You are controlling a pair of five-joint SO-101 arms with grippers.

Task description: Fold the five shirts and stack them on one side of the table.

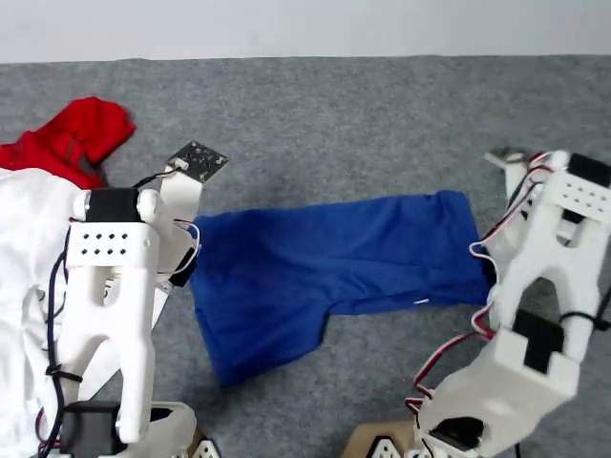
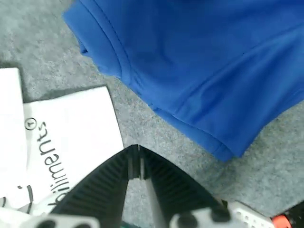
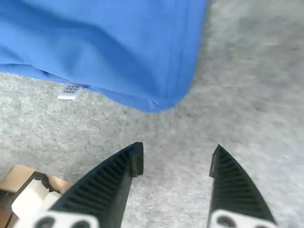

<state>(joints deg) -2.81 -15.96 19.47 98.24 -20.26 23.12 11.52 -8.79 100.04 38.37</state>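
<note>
Since the blue shirt point(image 1: 334, 267) lies spread across the middle of the table point(image 1: 382, 124), w/ one part trailing toward the near-left, it reads as half folded, not done. You have an arm at each end of it, prob so both ends can be lifted together for the next fold.

Your left gripper point(image 2: 137, 154) is pressed together w/ nothing btwn the tips. It hovers over bare table just beside the shirt's left edge, btwn it and the white shirt point(image 1: 24, 248). Your right gripper point(image 3: 176, 161) is spread wide and empty, over bare table just off the shirt's near-right corner. A small label point(image 3: 70, 90) pokes out from the hem near there.

Judgement: the right side looks set to come down on that corner; the left would need to spread first.

White shirt sits at the left edge under the left arm. Red shirt point(image 1: 72, 138) is bunched at the far left, right against the white one. That's prob the waiting pile, kept out of the folding area. Neither looks folded, so the task looks early.

Count: 1 blue, 1 red, 1 white patch (can't tell if that's one shirt or more), so 3 seen vs 5 in the task. Also 2 arms, 2 grippers, 1 label.
</note>
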